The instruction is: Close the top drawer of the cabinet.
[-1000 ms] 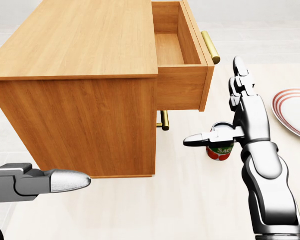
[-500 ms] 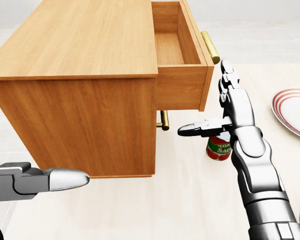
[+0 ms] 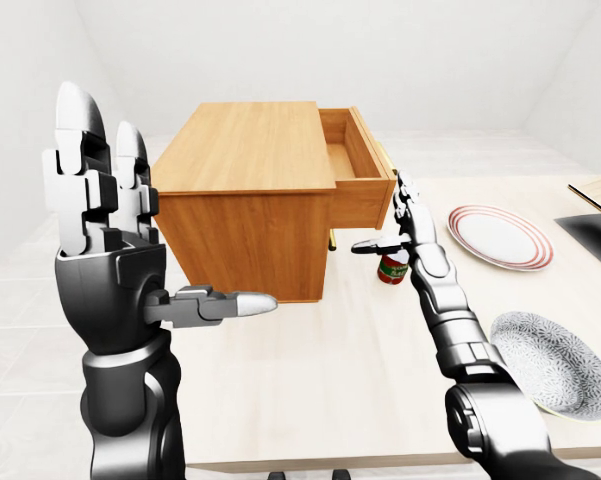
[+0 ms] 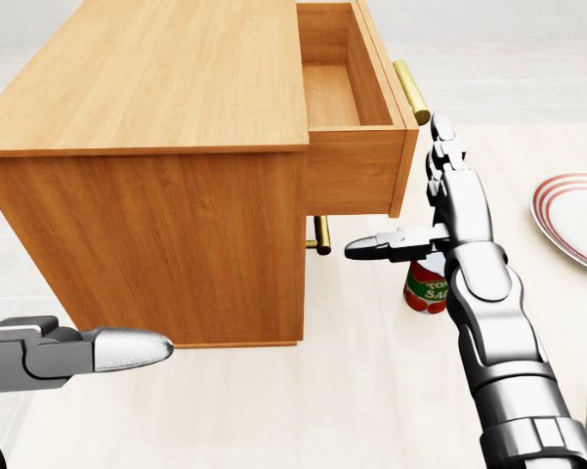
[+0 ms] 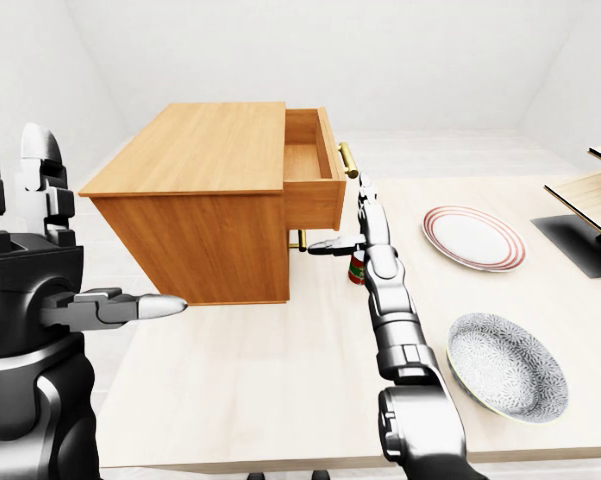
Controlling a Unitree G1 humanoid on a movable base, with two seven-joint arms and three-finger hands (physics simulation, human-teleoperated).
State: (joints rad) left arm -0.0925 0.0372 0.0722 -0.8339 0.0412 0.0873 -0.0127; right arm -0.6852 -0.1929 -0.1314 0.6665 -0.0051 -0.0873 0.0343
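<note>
**Top drawer open, right hand raised beside its front**

Wooden cabinet point(image 4: 146, 147) filling the upper left and centre of the head view, standing on a pale table point(image 4: 371, 391). Top drawer point(image 4: 356, 127) pulled out toward the right of the frame, its inside bare, a brass handle point(image 4: 411, 92) along its outer face. Second brass handle point(image 4: 321, 235) visible lower down, under the open drawer.

Right hand point(image 4: 440, 210) upright just right of the drawer front, fingers point(image 4: 443, 137) extended and spread, thumb stretched left beneath the drawer; clamped on nothing, contact with the drawer front impossible to tell. Directly behind the wrist, a tomato sauce can point(image 4: 426, 288) standing on the table, partly hidden by the forearm.

Left hand point(image 3: 105, 230) raised at the left of the left-eye view, well apart from the cabinet, fingers straight up, thumb pointing right, holding nothing.

Further right: a red-rimmed plate point(image 3: 500, 236), then a speckled grey plate point(image 3: 552, 362) near the table's lower right edge. At the far right edge of the right-eye view, a dark mat point(image 5: 590, 240) with wooden boards point(image 5: 595, 190) above it.
</note>
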